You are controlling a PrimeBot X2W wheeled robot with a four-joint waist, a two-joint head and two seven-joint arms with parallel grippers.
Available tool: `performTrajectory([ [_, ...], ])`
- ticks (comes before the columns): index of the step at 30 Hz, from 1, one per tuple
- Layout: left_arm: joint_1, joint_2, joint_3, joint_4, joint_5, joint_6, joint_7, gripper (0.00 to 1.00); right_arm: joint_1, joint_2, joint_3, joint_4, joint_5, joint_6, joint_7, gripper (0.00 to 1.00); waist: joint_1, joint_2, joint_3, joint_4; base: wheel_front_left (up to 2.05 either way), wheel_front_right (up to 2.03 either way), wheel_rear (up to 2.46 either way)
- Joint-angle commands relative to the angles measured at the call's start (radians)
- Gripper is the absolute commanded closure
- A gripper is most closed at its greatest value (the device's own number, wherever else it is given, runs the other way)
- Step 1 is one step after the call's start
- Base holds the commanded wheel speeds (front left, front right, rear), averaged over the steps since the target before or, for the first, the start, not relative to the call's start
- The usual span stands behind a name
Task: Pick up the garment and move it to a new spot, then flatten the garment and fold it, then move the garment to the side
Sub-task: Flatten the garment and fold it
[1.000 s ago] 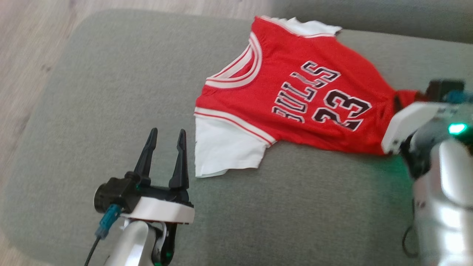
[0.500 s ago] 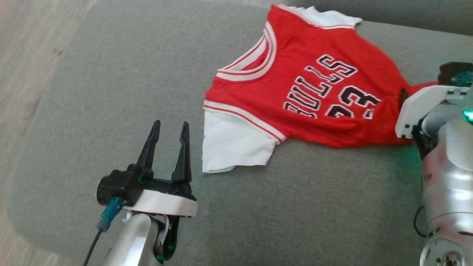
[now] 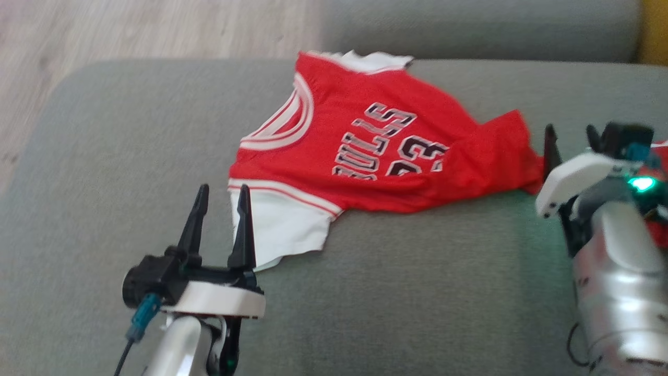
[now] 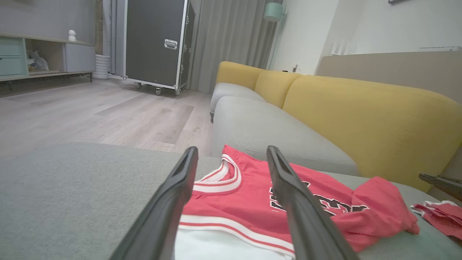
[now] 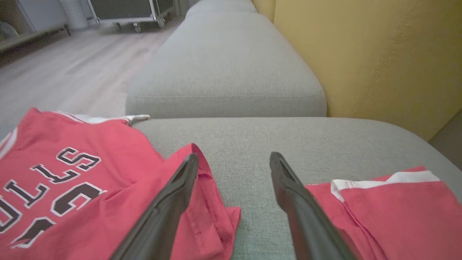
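Note:
The garment [image 3: 334,125] is a red "BULLS 23" jersey with white sleeves, lying across the grey sofa cushion [image 3: 130,156]. Its collar points left, and its hem is bunched up at the right. My left gripper [image 3: 223,189] is open at the lower left, fingertips at the edge of the near white sleeve [image 3: 282,230]. In the left wrist view the garment [image 4: 245,195] lies just beyond the open left gripper [image 4: 232,148]. My right gripper [image 3: 569,130] stands open just right of the hem, holding nothing. In the right wrist view the open right gripper [image 5: 234,155] frames bare cushion, with the garment [image 5: 72,173] to its left.
A second red and white cloth [image 5: 389,206] lies on the cushion right of my right gripper. A further grey cushion [image 5: 223,61] and the yellow sofa back [image 5: 361,54] stand behind. Wooden floor [image 3: 130,26] borders the cushion's left edge. A black wheeled case [image 4: 155,39] stands far off.
My right gripper has opened and let go of the garment's hem, which now lies bunched on the cushion. The head camera has shifted. The left gripper stays open.

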Motion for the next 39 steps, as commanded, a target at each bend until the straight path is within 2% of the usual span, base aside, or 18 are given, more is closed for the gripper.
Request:
performTrajectory([
  [1, -0.013, 0.005, 0.033, -0.035, 0.011, 0.002, -0.010, 0.00, -0.016, 0.015, 0.049, -0.036, 0.030, -0.001, -0.033, 0.00, 0.0000, 0.0000, -0.046, -0.046, 0.00, 0.00, 0.00],
  [4, 0.006, 0.005, 0.036, -0.034, 0.011, 0.004, -0.010, 0.00, 0.046, 0.015, 0.131, -0.076, 0.129, -0.001, -0.121, 0.00, 0.0000, 0.0000, -0.071, -0.076, 0.00, 0.00, 0.00],
  [8, 0.029, 0.005, 0.030, -0.030, -0.001, 0.009, -0.010, 0.00, 0.192, 0.015, 0.211, -0.197, 0.212, -0.001, -0.179, 0.00, 0.0000, 0.0000, -0.089, -0.105, 0.00, 0.00, 0.00],
  [15, 0.050, 0.005, 0.027, -0.014, 0.021, 0.020, -0.010, 0.00, 0.455, 0.015, 0.240, -0.446, 0.375, -0.001, -0.200, 0.00, 0.0000, 0.0000, -0.096, -0.127, 0.00, 0.00, 0.00],
  [19, 0.059, 0.005, 0.031, -0.008, 0.015, 0.012, -0.010, 0.00, 0.560, 0.015, 0.274, -0.549, 0.419, -0.001, -0.201, 0.00, 0.0000, 0.0000, -0.089, -0.131, 0.00, 0.00, 0.00],
  [23, 0.050, 0.005, 0.027, -0.005, 0.020, 0.005, -0.010, 0.00, 0.570, 0.015, 0.300, -0.590, 0.443, -0.001, -0.202, 0.00, 0.0000, 0.0000, -0.074, -0.117, 0.00, 0.00, 0.00],
  [26, 0.042, 0.005, 0.020, -0.003, 0.022, 0.003, -0.010, 0.00, 0.553, 0.015, 0.328, -0.588, 0.485, -0.001, -0.199, 0.00, 0.0000, 0.0000, -0.058, -0.098, 0.00, 0.00, 0.00],
  [30, 0.031, 0.005, 0.013, 0.003, 0.032, -0.001, -0.010, 0.00, 0.500, 0.015, 0.384, -0.537, 0.629, -0.001, -0.166, 0.00, 0.0000, 0.0000, -0.035, -0.065, 0.00, 0.00, 0.00],
  [32, 0.027, 0.005, 0.014, 0.007, 0.037, -0.003, -0.010, 0.00, 0.464, 0.015, 0.411, -0.483, 0.722, -0.001, -0.135, 0.00, 0.0000, 0.0000, -0.026, -0.048, 0.00, 0.00, 0.00],
  [36, 0.020, 0.005, 0.015, 0.012, 0.042, -0.006, -0.010, 0.00, 0.398, 0.015, 0.448, -0.385, 0.810, -0.001, -0.099, 0.00, 0.0000, 0.0000, -0.013, -0.022, 0.00, 0.00, 0.00],
  [39, 0.013, 0.005, 0.012, 0.013, 0.043, -0.011, -0.010, 0.00, 0.325, 0.015, 0.464, -0.271, 0.927, -0.001, -0.086, 0.00, 0.0000, 0.0000, -0.001, 0.005, 0.00, 0.00, 0.00],
])
